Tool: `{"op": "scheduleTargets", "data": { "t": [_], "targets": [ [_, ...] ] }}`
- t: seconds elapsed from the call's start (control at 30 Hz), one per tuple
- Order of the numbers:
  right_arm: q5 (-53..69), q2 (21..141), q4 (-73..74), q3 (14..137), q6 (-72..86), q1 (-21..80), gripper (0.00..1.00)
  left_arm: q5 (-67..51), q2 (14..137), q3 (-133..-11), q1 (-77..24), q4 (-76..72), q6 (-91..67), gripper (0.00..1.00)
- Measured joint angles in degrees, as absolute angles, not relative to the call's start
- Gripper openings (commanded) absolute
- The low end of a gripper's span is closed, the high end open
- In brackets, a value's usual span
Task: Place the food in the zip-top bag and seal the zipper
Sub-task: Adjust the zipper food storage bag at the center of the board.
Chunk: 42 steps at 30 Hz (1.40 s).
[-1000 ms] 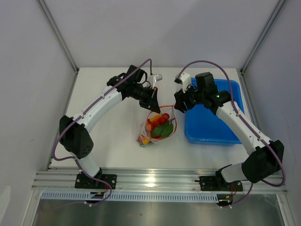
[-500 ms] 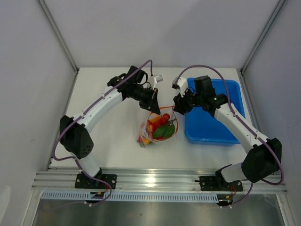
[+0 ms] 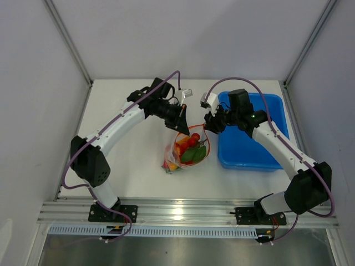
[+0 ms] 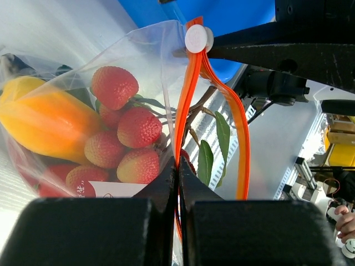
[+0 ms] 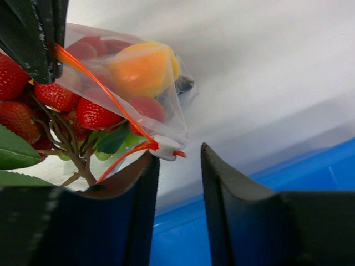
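My left tool [image 4: 178,173] is pinching the orange zipper [image 4: 187,94]. My right tool [image 5: 177,158] is spread, with the white slider [image 5: 166,149] just beside one finger. The zip-top bag [image 3: 186,151] with the food [image 4: 130,127] sits on the counter [image 3: 127,160] next to the blue tub [image 3: 249,147].

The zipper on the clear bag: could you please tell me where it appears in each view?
Top external: zipper at centre, left of the blue tub.
Left wrist: zipper at centre, pinched by the left end effector.
Right wrist: zipper diagonal, upper left to centre.
Shared landmark: the blue tub.
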<state>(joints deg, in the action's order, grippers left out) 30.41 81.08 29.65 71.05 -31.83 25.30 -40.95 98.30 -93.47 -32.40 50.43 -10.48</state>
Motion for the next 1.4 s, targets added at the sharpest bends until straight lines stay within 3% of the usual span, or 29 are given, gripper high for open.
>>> {"op": "scheduleTargets", "data": {
  "t": [0.23,0.47,0.73,1.03,1.1,1.13,1.17,1.2,1.23,1.27,1.33,1.37,1.4],
  "targets": [
    [31.8,81.8,29.7,71.4,-33.4,25.9,0.27,-40.9,98.8,-93.5,-32.4,51.0,-10.5,0.01],
    [31.7,82.9,29.7,72.0,-33.7,26.3,0.1,-40.7,99.3,-93.5,-32.4,51.9,-10.5,0.01],
    [30.8,81.9,29.6,71.8,-32.3,26.7,0.0,-39.4,99.3,-93.5,-32.4,52.1,-10.7,0.01],
    [30.3,79.6,29.7,70.8,-29.8,26.8,0.0,-39.4,99.3,-93.5,-32.6,52.0,-11.6,0.01],
    [30.2,79.6,29.7,70.8,-28.8,26.8,0.12,-39.4,99.3,-93.5,-32.7,52.0,-11.6,0.01],
    [29.9,79.6,29.7,70.8,-27.8,26.9,0.24,-39.4,99.3,-93.5,-32.7,52.0,-11.7,0.01],
    [29.1,79.6,29.7,70.8,-26.5,27.0,0.42,-39.4,99.3,-93.5,-32.8,52.0,-11.7,0.01],
    [27.2,79.5,29.7,70.8,-24.9,27.0,0.51,-39.4,99.3,-93.5,-32.8,52.0,-11.8,0.01],
    [26.7,79.5,29.6,70.8,-24.2,27.1,0.51,-39.4,99.3,-93.5,-32.8,52.0,-11.8,0.0],
    [25.1,79.6,30.6,71.2,-22.5,27.2,0.63,-39.4,99.3,-93.5,-32.8,52.0,-11.9,0.0],
    [21.8,80.2,34.0,73.8,-17.5,27.1,0.73,-39.4,99.3,-93.5,-32.8,51.7,-12.0,0.01],
    [20.7,80.6,35.8,75.5,-15.7,27.1,0.9,-39.4,99.3,-93.5,-32.8,51.6,-12.0,0.0],
    [19.5,81.3,38.5,78.0,-13.6,27.1,0.99,-39.4,99.3,-93.5,-32.8,51.5,-12.0,0.01]
  ]
}}
